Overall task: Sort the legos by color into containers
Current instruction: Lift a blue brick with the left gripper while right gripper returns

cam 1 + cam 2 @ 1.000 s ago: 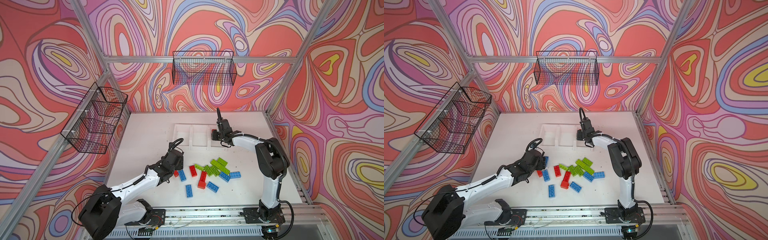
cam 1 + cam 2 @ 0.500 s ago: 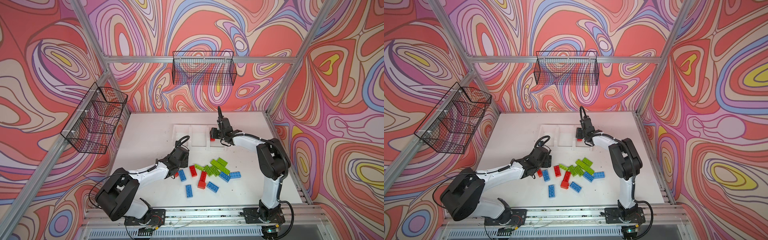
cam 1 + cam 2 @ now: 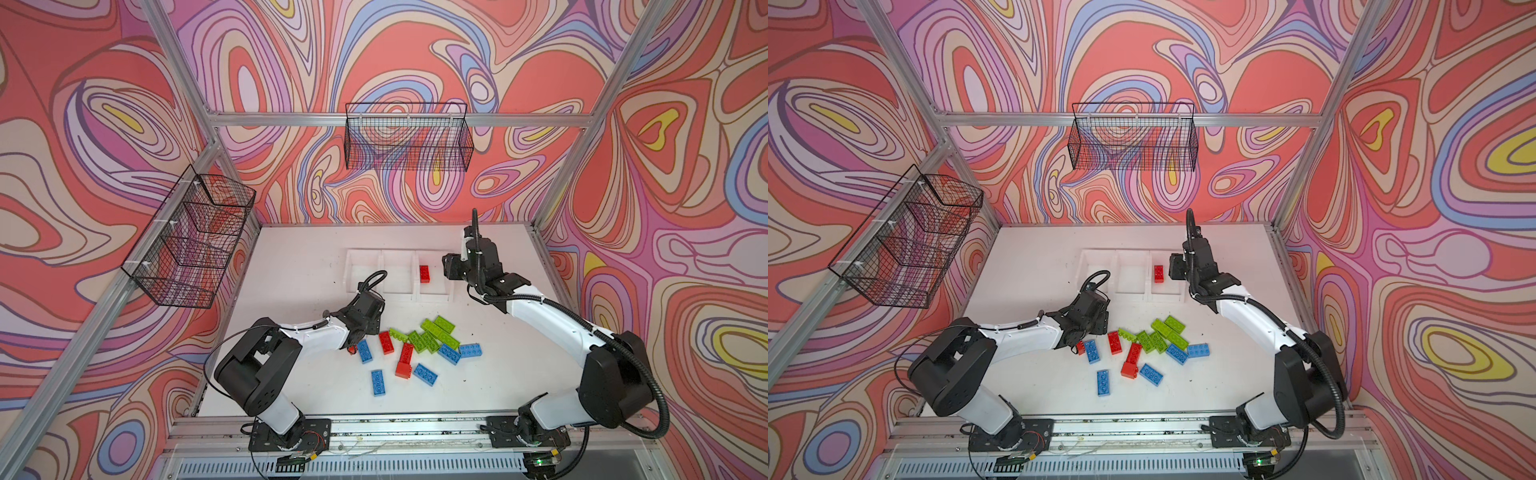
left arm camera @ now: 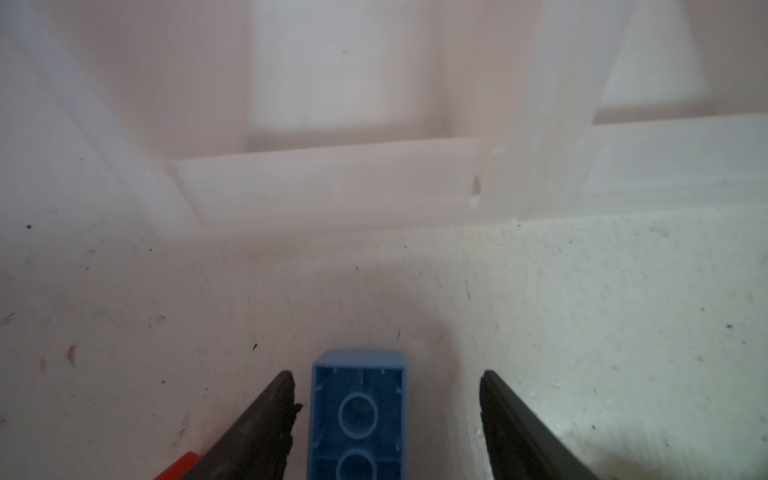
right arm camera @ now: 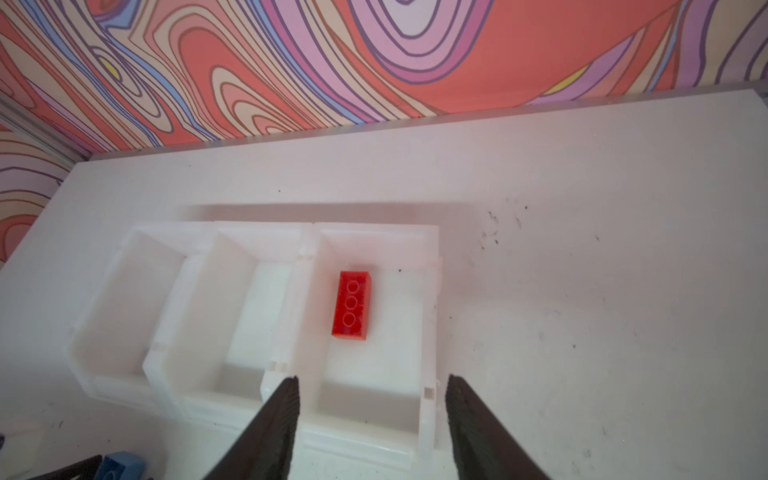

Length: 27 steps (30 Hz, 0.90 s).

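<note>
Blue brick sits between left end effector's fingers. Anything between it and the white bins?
Nothing visible. In the left wrist view only bare table separates the blue brick from the bins; the left end effector straddles it, jaws apart.

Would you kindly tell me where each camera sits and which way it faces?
Top views: stereo pair high over the front edge, looking down at the table, loose legos and containers; left arm, right arm show whole.
Left wrist: low on the left arm, facing the containers; open left tool straddles a blue lego.
Right wrist: above the containers, looking down at a red lego in the end bin; open right tool shows.
Shared: all views show the containers; top views also show the red lego.
</note>
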### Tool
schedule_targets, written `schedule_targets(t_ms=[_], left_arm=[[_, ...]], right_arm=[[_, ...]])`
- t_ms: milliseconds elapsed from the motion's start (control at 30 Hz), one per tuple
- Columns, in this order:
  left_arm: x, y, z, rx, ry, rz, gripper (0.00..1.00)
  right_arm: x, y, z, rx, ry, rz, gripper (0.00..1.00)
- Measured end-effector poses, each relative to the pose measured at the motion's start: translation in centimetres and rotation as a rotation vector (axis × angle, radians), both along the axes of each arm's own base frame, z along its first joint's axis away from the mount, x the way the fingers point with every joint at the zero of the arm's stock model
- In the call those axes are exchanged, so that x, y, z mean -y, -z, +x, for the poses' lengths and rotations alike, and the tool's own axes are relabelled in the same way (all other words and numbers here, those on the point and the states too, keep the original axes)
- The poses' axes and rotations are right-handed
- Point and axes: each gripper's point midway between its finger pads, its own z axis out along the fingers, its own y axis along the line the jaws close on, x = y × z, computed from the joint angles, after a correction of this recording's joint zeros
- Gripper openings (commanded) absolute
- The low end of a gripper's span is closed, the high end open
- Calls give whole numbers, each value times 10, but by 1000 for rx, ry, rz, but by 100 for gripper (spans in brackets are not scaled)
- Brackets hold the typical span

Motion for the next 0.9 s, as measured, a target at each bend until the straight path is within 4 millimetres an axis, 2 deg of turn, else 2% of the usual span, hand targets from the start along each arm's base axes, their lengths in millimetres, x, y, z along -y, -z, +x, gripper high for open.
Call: schedule_targets(t_ms=[267, 400, 600, 733, 900], left_arm=[[-3, 7, 5, -24, -13, -3, 49], [-4, 8, 6, -32, -15, -10, 37], [-5, 8, 6, -38, -15, -16, 26], [-5, 8, 4, -45, -12, -21, 19], [-9, -6, 5, -43, -2, -19, 18]], right_arm=[[12, 33, -22, -91, 13, -46, 59], [13, 38, -25, -105, 17, -43, 58], [11, 45, -29, -126, 7, -27, 58], [8, 64, -41, -181, -25, -21, 57], [3, 93, -68, -283, -93, -19, 57]])
